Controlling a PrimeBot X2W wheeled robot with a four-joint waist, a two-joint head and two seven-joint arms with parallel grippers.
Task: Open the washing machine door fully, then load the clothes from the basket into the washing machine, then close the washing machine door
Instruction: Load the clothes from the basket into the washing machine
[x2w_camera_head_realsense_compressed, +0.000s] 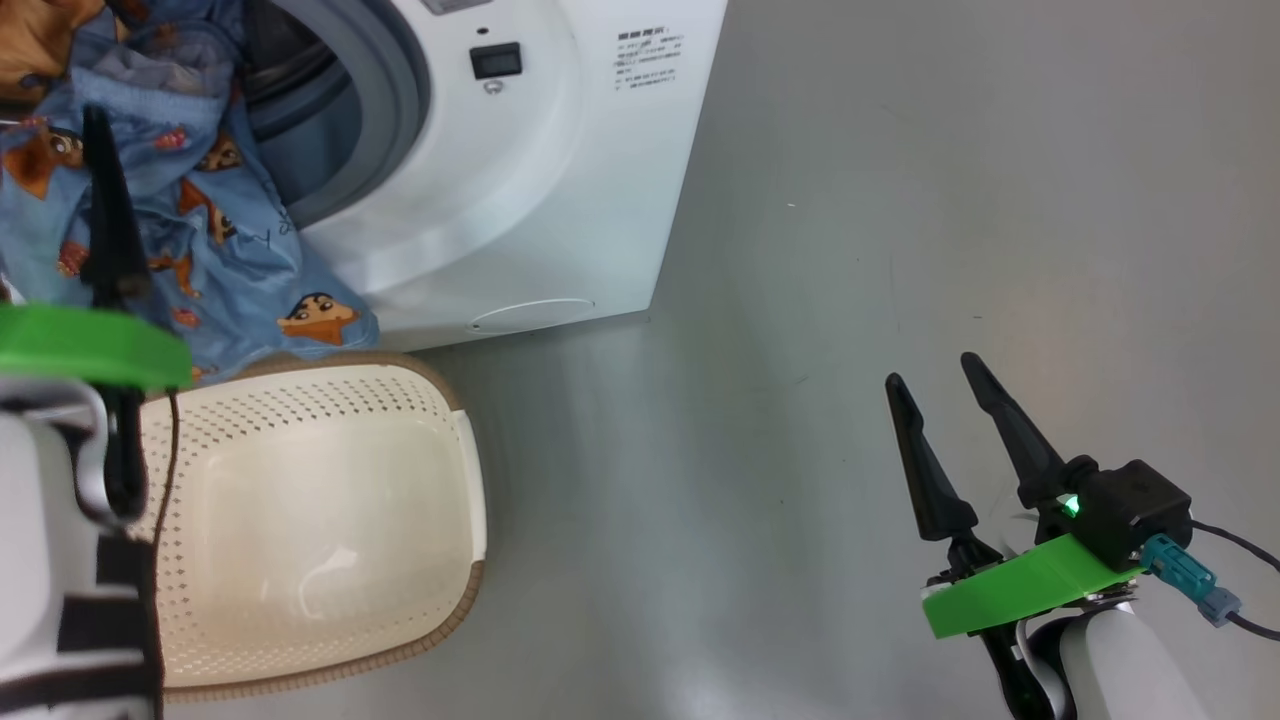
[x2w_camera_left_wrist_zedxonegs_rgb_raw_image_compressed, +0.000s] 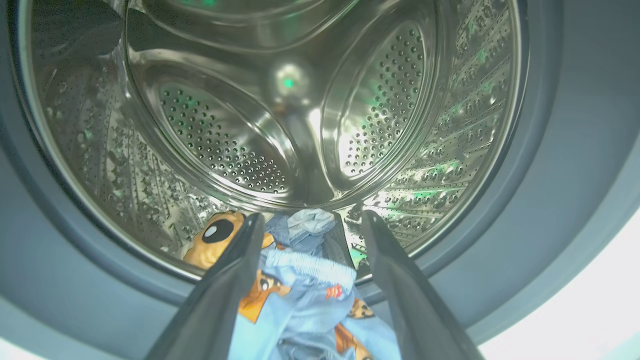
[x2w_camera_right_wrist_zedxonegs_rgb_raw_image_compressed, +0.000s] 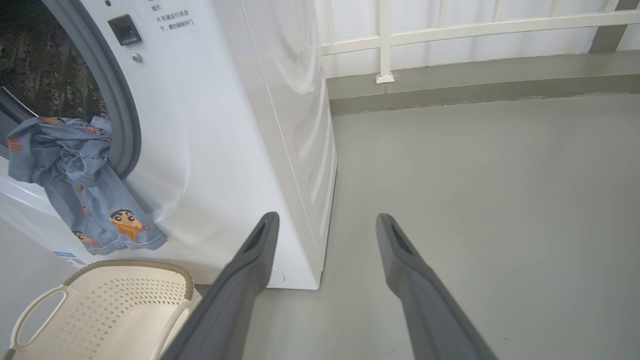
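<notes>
The white washing machine (x2w_camera_head_realsense_compressed: 520, 200) stands at the upper left with its opening uncovered; the washing machine door is out of view. Light-blue printed clothes (x2w_camera_head_realsense_compressed: 200, 250) hang from the opening down over the front, above the cream basket (x2w_camera_head_realsense_compressed: 470, 480), whose inside looks bare. My left gripper (x2w_camera_head_realsense_compressed: 97, 130) is up at the opening. In the left wrist view it (x2w_camera_left_wrist_zedxonegs_rgb_raw_image_compressed: 312, 216) is open, facing the steel drum (x2w_camera_left_wrist_zedxonegs_rgb_raw_image_compressed: 240, 125), with the clothes (x2w_camera_left_wrist_zedxonegs_rgb_raw_image_compressed: 305, 300) lying loose on the gasket lip between its fingers. My right gripper (x2w_camera_head_realsense_compressed: 930, 370) hangs open over the floor.
Grey floor (x2w_camera_head_realsense_compressed: 900, 200) stretches to the right of the machine. In the right wrist view the open right gripper (x2w_camera_right_wrist_zedxonegs_rgb_raw_image_compressed: 327, 217) faces the machine's side (x2w_camera_right_wrist_zedxonegs_rgb_raw_image_compressed: 225, 125), the hanging clothes (x2w_camera_right_wrist_zedxonegs_rgb_raw_image_compressed: 85, 170), the basket (x2w_camera_right_wrist_zedxonegs_rgb_raw_image_compressed: 130, 265) and a white railing (x2w_camera_right_wrist_zedxonegs_rgb_raw_image_compressed: 385, 40) above a low ledge.
</notes>
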